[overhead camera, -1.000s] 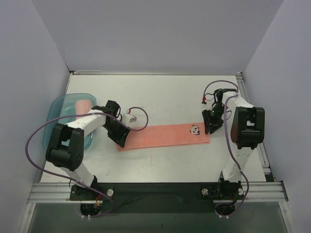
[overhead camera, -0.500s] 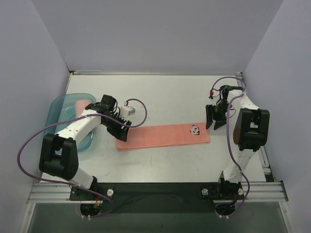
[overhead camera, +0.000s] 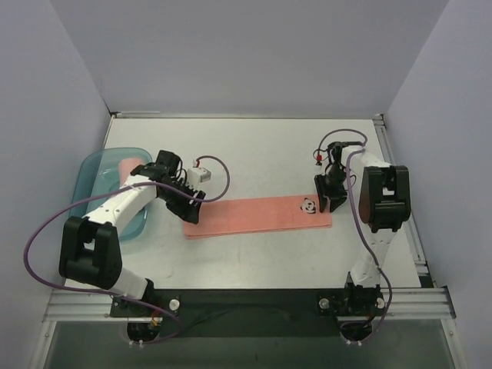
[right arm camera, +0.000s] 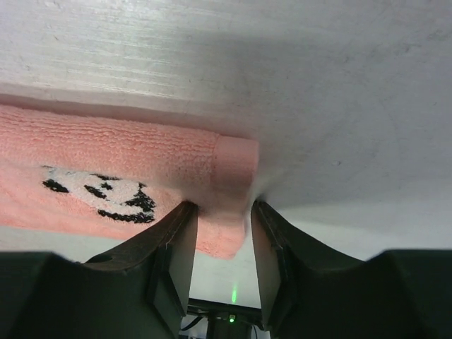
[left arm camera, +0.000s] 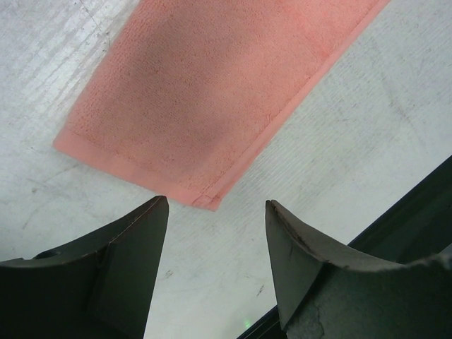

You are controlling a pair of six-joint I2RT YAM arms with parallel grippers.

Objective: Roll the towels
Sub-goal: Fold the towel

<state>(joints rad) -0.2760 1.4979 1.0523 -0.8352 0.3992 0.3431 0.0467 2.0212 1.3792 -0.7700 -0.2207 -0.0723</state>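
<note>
Salmon-pink and still a flat strip, the towel (overhead camera: 257, 217) lies on the table (overhead camera: 261, 154) just beside the tray (overhead camera: 86, 175). It runs away from the tray, with its panda mark (overhead camera: 307, 205) at the far end. A second pink towel (overhead camera: 132, 165) sits inside the tray. Neither end of the flat towel shows a turn yet. Over the last second the left gripper (left arm camera: 215, 261) has let go of the tray-side end and spread its jaws. They now stand well apart with nothing between them, hovering just past that end's corner (left arm camera: 205, 201). Meanwhile the right gripper (right arm camera: 217, 244) drew back from the end far from the tray and has come down on it again. Its fingers (right arm camera: 173, 247) now flank the hem (right arm camera: 236, 157) beside the panda mark with only a narrow gap. The hem looks slightly humped there, but whether they pinch the cloth or merely straddle it I cannot tell. My reading is that the towel has just been laid out and released, and the right gripper is setting up the first curl from the far end. The rolling itself has not begun.
</note>
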